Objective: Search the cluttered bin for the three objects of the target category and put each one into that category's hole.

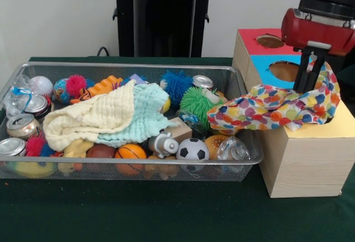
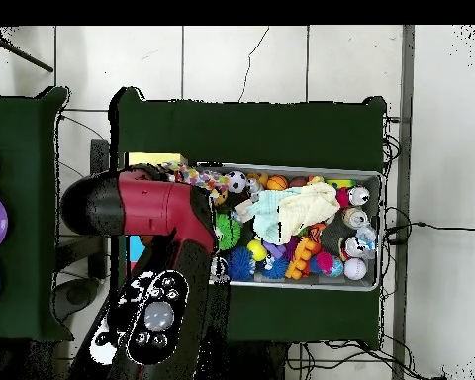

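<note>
Cloth, polka-dot: front view, one end clenched in gripper jaws, hanging over yellow box; tail drapes across bin rim. Hole hidden under cloth. Blue box & red box behind. Step: delivery of this cloth, approx. over target. Next: lower, feed whole cloth in, tail incl., then let go.

Overhead view: arm covers boxes; cloth strip shows at bin edge. Other dotted cloths: none seen; cream/mint cloths may cover them.
</note>
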